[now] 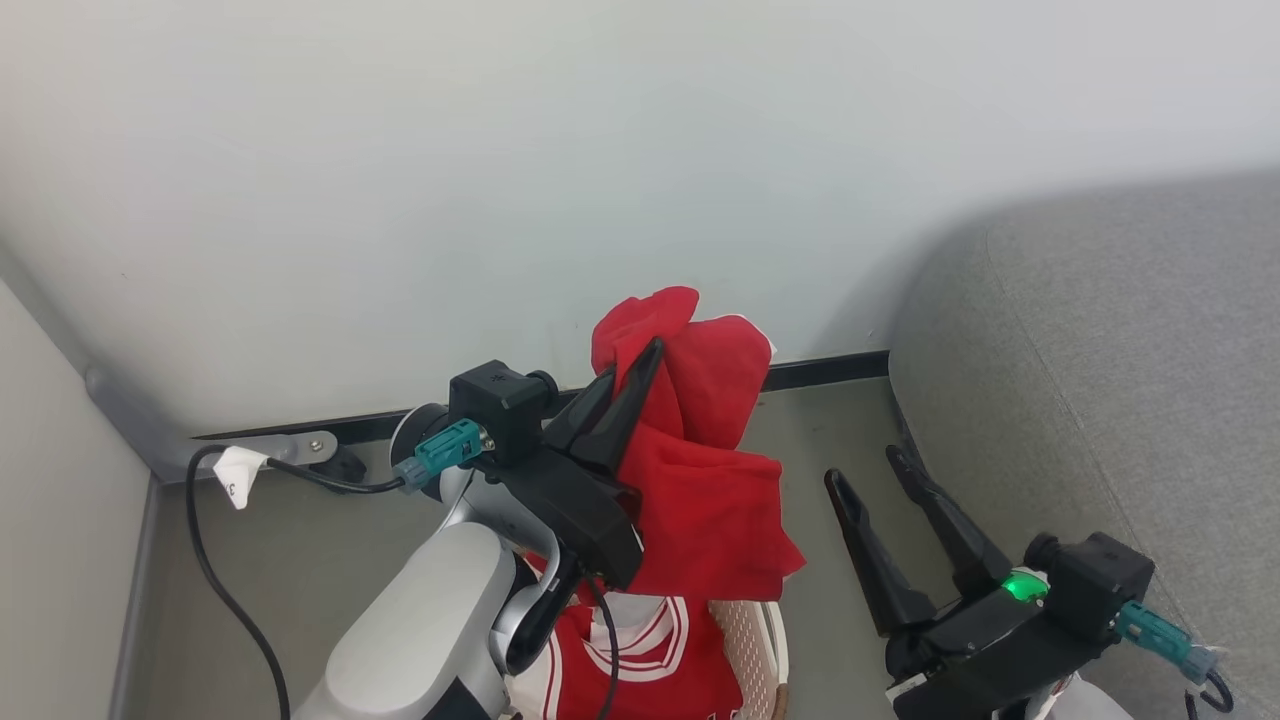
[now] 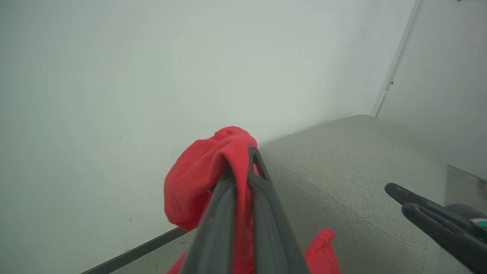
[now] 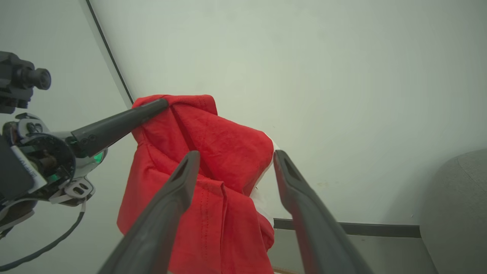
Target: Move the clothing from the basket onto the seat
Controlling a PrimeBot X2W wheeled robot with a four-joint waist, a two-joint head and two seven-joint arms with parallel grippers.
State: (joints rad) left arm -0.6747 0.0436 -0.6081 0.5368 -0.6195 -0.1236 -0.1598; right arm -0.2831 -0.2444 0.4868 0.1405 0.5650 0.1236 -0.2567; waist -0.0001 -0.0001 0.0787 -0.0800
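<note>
My left gripper (image 1: 630, 365) is shut on a bright red garment (image 1: 705, 470), held up in the air above the basket (image 1: 755, 640). The cloth folds over the fingertips and hangs down to the right of them. In the left wrist view the red garment (image 2: 198, 179) is pinched between the two dark fingers (image 2: 262, 205). A second red piece with white striped trim (image 1: 640, 655) lies in the cream perforated basket below. My right gripper (image 1: 868, 465) stands open and empty, lower right, beside the grey seat (image 1: 1120, 360). The right wrist view looks between its spread fingers at the hanging red garment (image 3: 213, 160).
A pale wall stands close behind with a dark skirting strip (image 1: 820, 370) along the grey-green floor (image 1: 330, 540). A black cable (image 1: 215, 570) with a white tag runs down the left side. The seat's rounded edge (image 2: 342, 171) lies to the right of the held cloth.
</note>
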